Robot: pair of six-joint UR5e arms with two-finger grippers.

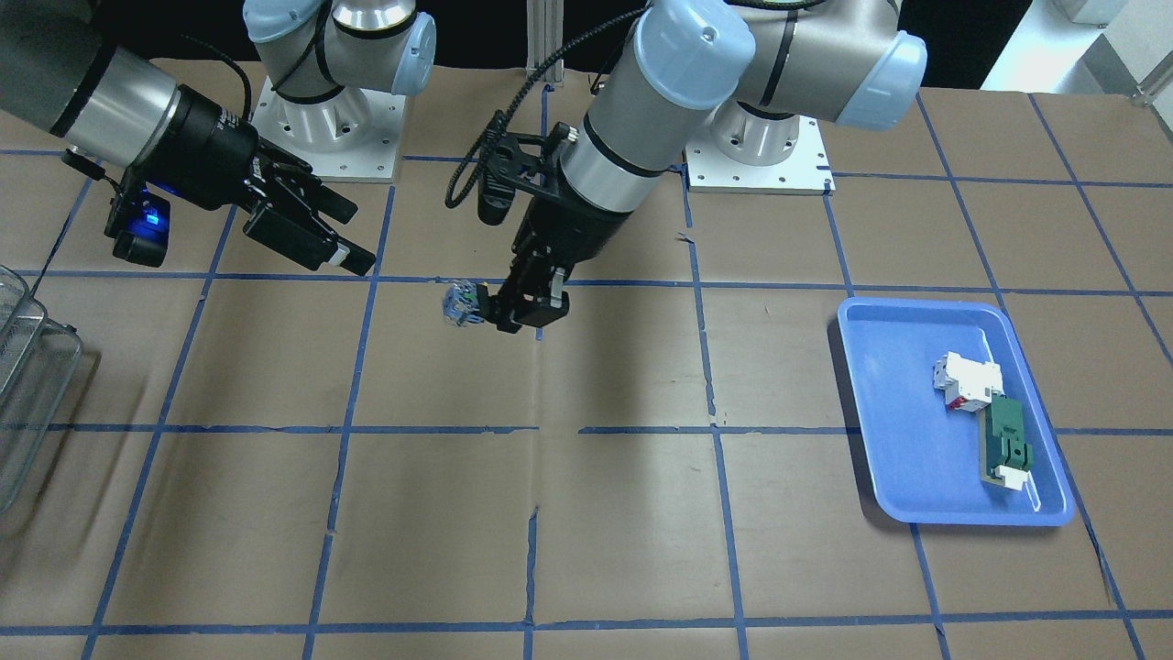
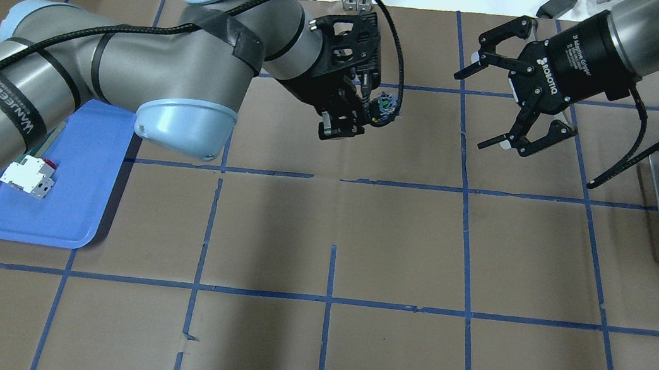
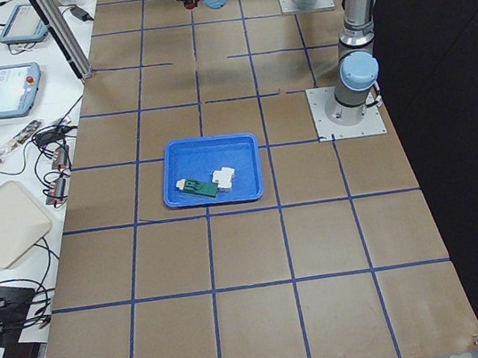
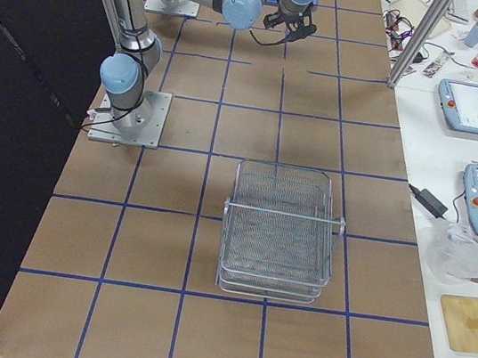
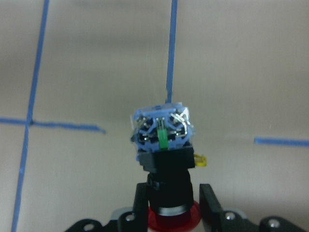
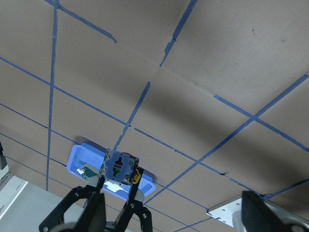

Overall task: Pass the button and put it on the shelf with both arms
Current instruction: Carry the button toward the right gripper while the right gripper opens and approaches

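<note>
**Left claw (image 2: 354, 121) clenched on the button, hand-over not yet made**

We find this claw's two black fingers clamped on the button (image 2: 385, 106), which it holds in the air over the middle of the worktop (image 1: 623, 532), clear of the surface. The grip sits on the smooth black barrel. The red mushroom cap lies back toward the palm and the boxy blue-grey base juts outward, showing bare metal terminals and a small green insert.

Across a gap, the right claw (image 2: 486, 104) faces the button with its jaws spread wide and nothing between them.

We judge the step in hand to be the pass between arms. The next move calls for the right claw to close the gap and take the exposed base squarely. Its flat sides should seat better than the round barrel. Only then should the left let go.

Further out, the shelf (image 4: 279, 239), thin grey wire mesh with raised rims, stands well apart on the right arm's side. Opposite it, a glossy blue tray (image 1: 903, 440) holds a white block (image 1: 964, 378) and a green part (image 1: 1008, 445). The worktop is matt brown paper gridded with blue tape.
</note>
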